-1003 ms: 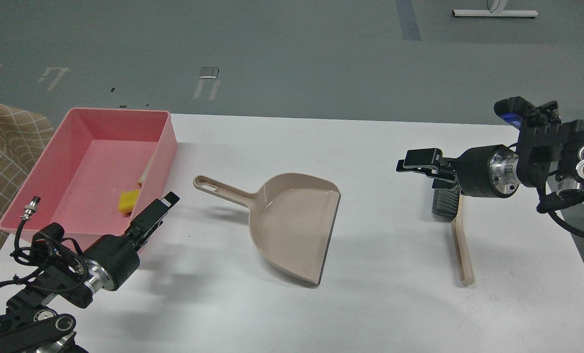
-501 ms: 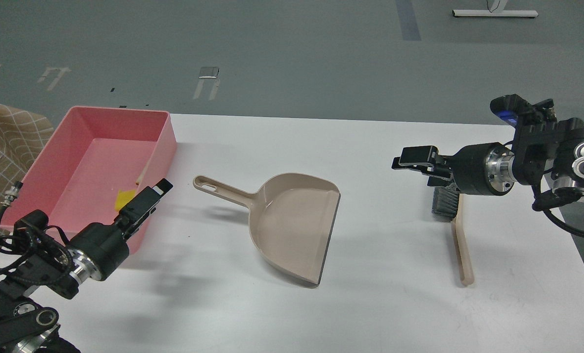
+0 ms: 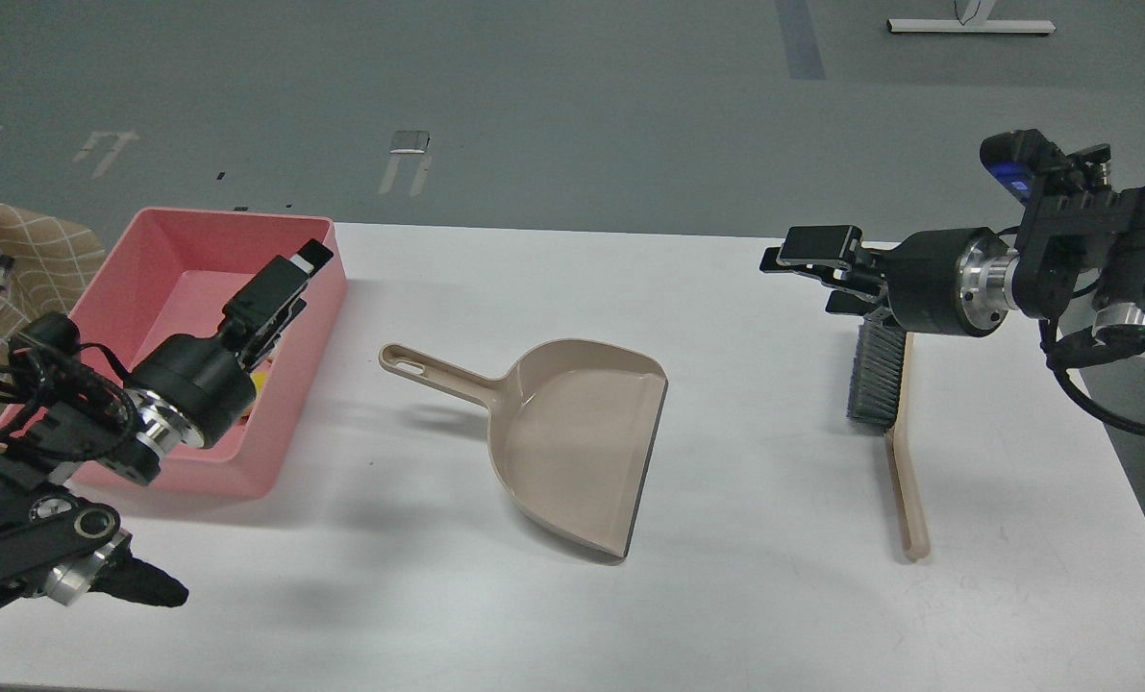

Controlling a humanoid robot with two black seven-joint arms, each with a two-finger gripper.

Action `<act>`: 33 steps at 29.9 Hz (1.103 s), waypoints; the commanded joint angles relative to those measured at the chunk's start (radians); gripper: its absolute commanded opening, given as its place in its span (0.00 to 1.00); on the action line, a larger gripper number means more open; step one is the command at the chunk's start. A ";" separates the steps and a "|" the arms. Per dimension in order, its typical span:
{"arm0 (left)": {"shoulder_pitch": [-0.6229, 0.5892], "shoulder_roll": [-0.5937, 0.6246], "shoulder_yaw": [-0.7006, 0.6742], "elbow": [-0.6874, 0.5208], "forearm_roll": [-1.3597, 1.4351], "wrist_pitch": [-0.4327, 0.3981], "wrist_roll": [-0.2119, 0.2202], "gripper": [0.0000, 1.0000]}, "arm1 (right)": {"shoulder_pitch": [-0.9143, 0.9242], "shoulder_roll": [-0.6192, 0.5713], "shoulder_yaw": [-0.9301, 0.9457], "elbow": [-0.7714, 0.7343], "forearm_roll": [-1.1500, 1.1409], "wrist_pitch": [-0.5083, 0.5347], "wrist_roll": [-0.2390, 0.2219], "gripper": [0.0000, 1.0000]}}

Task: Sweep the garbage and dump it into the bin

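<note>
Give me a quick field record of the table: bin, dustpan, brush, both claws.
bin: large pink plastic tub, far left of white table; yellow bit visible inside
dustpan: beige plastic dustpan, mid-table, empty, unheld
brush: beige brush with dark bristles, lying right, unheld
left claw: over bin, state unclear
right claw: above brush, holding nothing, state unclear

One pink bin [image 3: 163, 255] at the table's left edge, one beige dustpan [image 3: 572, 442] mid-table, one beige brush [image 3: 894, 413] near the right edge, one scrap of yellow sponge [image 3: 257, 383] showing inside the bin, and two black grippers, left [image 3: 288, 279] and right [image 3: 808, 264]
</note>
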 commanded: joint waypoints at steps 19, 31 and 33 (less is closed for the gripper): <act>-0.333 -0.320 -0.317 0.434 -0.183 -0.438 -0.015 0.98 | -0.101 0.453 0.786 -0.424 0.054 0.000 0.131 0.98; -0.447 -0.564 -0.397 0.698 -0.186 -0.650 -0.177 0.98 | -0.081 0.545 0.984 -0.597 0.067 0.000 0.430 0.98; -0.451 -0.619 -0.400 0.718 -0.189 -0.670 -0.177 0.98 | -0.068 0.563 0.987 -0.648 0.086 0.000 0.504 0.98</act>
